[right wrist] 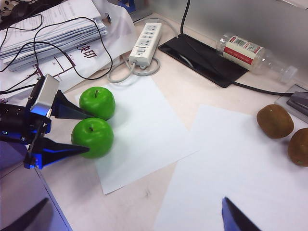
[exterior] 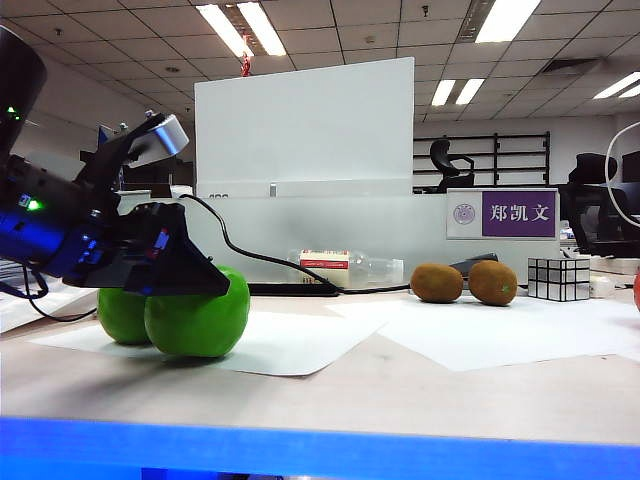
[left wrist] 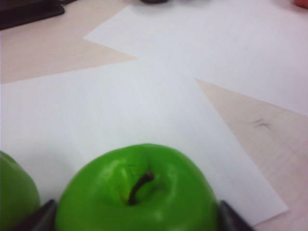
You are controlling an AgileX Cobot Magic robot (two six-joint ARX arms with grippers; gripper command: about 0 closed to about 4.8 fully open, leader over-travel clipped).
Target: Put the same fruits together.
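Office desk (exterior: 420,385), pale wood, white paper sheets. Two glossy green apples (right wrist: 93,136) side by side, touching — left fingers (right wrist: 72,130) spread wide astride the nearer one, not clamping. Two brown fuzzy kiwis (exterior: 437,283) already paired. Right fingers (right wrist: 130,216) wide open, empty, hanging above the desk. Sorting looks nearly complete.

glossy green apples (right wrist: 93,136), fuzzy matt brown kiwis (right wrist: 275,121), mirrored silver cube (exterior: 558,278), matt white paper sheets (right wrist: 144,139), pale wood-look table (exterior: 400,385)

Left claw (exterior: 190,283) covers the tops of both green apples (exterior: 198,318); an orange-red fruit (exterior: 636,290) is cut off at the exterior view's edge.
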